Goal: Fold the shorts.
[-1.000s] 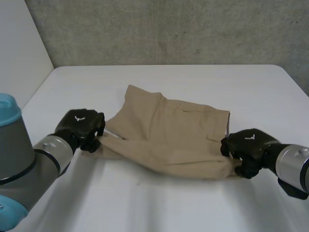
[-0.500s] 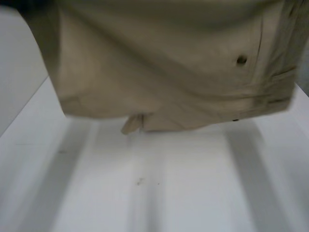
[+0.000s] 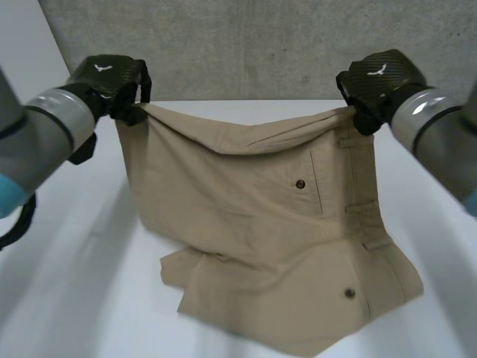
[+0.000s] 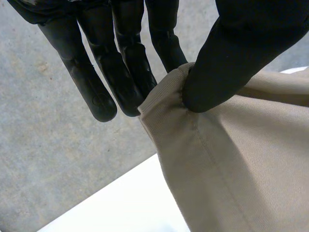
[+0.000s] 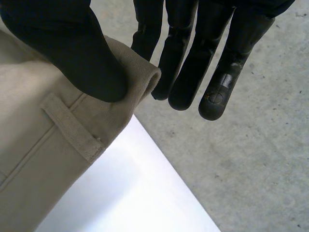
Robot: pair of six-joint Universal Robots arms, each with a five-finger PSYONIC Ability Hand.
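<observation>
The beige shorts (image 3: 253,224) are held up above the white table (image 3: 67,298) and are stretched between the two hands. One upper corner of the cloth is grasped by the left hand (image 3: 108,78), above the far left part of the table. In the left wrist view the cloth is pressed by the thumb (image 4: 231,58) against the straight fingers (image 4: 120,72), so this corner is pinched firmly. The other upper corner, at the waistband (image 3: 358,171), is grasped in the same way by the right hand (image 3: 380,78), above the far right part of the table. In the right wrist view the rolled edge of the waistband is clamped between thumb and fingers, and a belt loop (image 5: 72,128) is seen just beside the thumb. The shorts are hung below both hands, and the upper edge is sagged between them. The lower part appears to be rested in loose folds on the table, toward its front edge. Two dark buttons (image 3: 300,183) are seen on the cloth, one in the upper half and one lower, nearer to the right side.
</observation>
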